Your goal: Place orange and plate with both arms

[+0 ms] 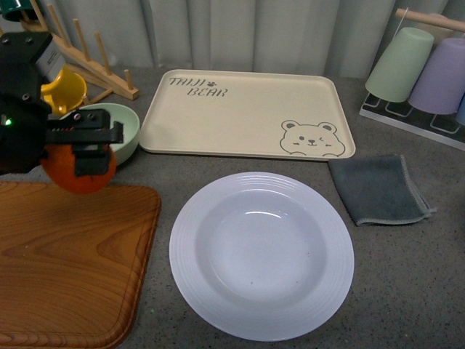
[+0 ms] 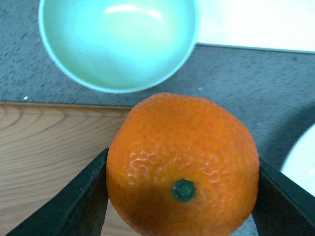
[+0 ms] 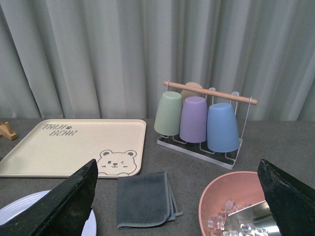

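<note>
My left gripper (image 1: 91, 149) is shut on the orange (image 1: 78, 171), holding it in the air over the far right corner of the wooden board (image 1: 65, 262). Up close, the orange (image 2: 182, 164) shows its green stem dot, with a black finger pressed on each side. The white ridged plate (image 1: 327, 218) lies on the grey table in front of me, to the right of the orange. A sliver of the plate (image 3: 15, 206) shows beside my right gripper (image 3: 179, 206), which is open and holds nothing. That arm is out of the front view.
A pale green bowl (image 1: 127, 131) sits just behind the orange, with a yellow mug (image 1: 64, 89) and wooden rack (image 1: 87, 54) beyond. The cream bear tray (image 1: 247, 113) lies behind the plate. A grey cloth (image 1: 378, 189), a cup rack (image 1: 425, 69) and a pink bowl of ice (image 3: 236, 206) stand right.
</note>
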Motion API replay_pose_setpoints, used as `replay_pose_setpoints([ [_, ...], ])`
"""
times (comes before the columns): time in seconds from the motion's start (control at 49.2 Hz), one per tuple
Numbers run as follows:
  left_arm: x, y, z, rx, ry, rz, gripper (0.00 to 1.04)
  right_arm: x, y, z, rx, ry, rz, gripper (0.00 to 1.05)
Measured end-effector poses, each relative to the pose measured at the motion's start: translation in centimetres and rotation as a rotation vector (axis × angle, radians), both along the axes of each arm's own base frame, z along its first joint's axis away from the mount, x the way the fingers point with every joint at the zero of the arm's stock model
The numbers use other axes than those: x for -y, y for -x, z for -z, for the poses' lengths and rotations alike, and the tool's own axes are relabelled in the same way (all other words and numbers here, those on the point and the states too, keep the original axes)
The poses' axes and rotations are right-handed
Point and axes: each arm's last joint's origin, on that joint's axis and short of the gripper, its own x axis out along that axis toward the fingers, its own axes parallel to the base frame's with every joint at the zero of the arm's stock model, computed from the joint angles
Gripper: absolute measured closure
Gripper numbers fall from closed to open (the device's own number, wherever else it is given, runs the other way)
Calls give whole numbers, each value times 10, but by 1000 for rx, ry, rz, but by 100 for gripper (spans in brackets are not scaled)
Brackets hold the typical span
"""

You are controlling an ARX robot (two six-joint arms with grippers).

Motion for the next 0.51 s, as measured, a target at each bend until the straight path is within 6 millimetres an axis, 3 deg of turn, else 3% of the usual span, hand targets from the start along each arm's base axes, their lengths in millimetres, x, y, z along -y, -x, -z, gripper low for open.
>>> replay_pose_setpoints([
  [0.203, 41, 2, -5, 5, 43, 80, 35, 0, 0, 0, 0, 0, 0, 9],
  [0.508, 98, 15, 10, -71, 123, 159, 35, 0, 0, 0, 0, 0, 0, 9],
])
